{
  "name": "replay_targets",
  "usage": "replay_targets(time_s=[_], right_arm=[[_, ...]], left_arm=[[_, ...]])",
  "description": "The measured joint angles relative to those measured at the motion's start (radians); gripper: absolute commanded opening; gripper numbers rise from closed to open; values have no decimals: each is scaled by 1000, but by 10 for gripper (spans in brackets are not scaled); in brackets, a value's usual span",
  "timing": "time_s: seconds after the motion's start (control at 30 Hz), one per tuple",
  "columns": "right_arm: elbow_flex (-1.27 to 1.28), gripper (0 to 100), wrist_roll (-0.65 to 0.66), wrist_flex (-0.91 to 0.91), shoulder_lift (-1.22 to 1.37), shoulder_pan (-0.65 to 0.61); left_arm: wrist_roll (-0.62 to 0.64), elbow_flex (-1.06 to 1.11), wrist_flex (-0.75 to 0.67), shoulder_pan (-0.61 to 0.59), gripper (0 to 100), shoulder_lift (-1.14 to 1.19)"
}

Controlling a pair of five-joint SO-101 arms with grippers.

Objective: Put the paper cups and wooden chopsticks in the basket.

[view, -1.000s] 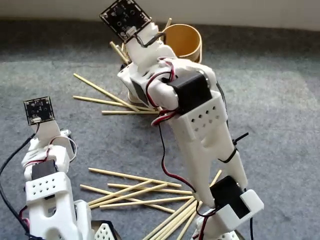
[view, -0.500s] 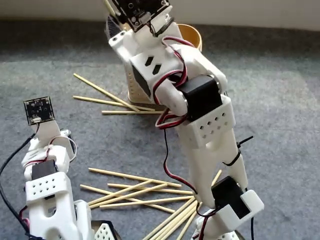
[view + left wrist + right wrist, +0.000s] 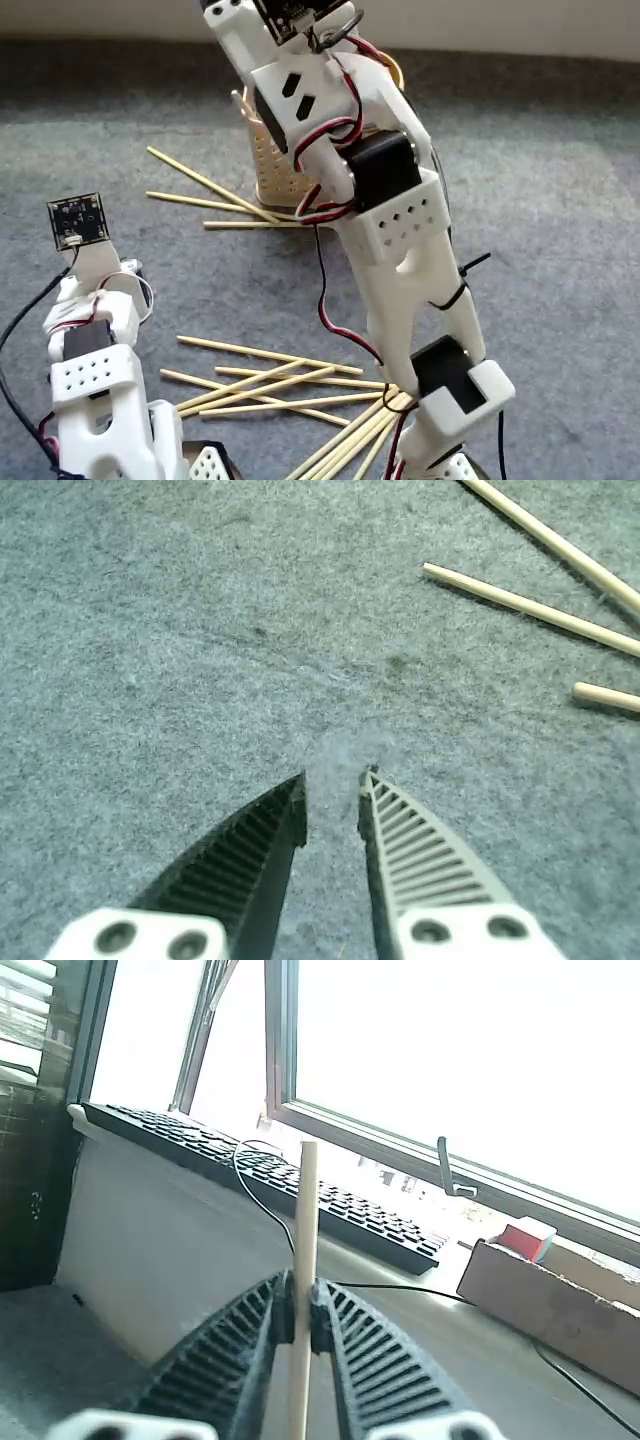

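one wooden chopstick [image 3: 307, 1190] upright in the clenched right gripper [image 3: 302, 1295], left gripper [image 3: 334, 777] ajar and empty over carpet [image 3: 150, 630]

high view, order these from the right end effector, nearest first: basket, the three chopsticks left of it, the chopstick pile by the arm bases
1. basket, far side, closest to the raised right end effector.
2. three chopsticks, fanned out left of the basket.
3. chopstick pile, near side, at the view's lower edge.

Office: keyboard [image 3: 262, 1172] beside window [image 3: 450, 1040].
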Motion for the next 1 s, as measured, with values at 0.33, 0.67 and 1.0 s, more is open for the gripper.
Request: replay_targets(time_s=[0.33, 0.67, 1.0], right_arm=[[0, 5, 0, -52, 74, 43], [133, 5, -143, -52, 75, 64], [155, 5, -155, -49, 75, 71]], left_arm=[[0, 0, 0, 0, 101, 0], [0, 0, 0, 0, 101, 0], [0, 0, 0, 0, 101, 0]])
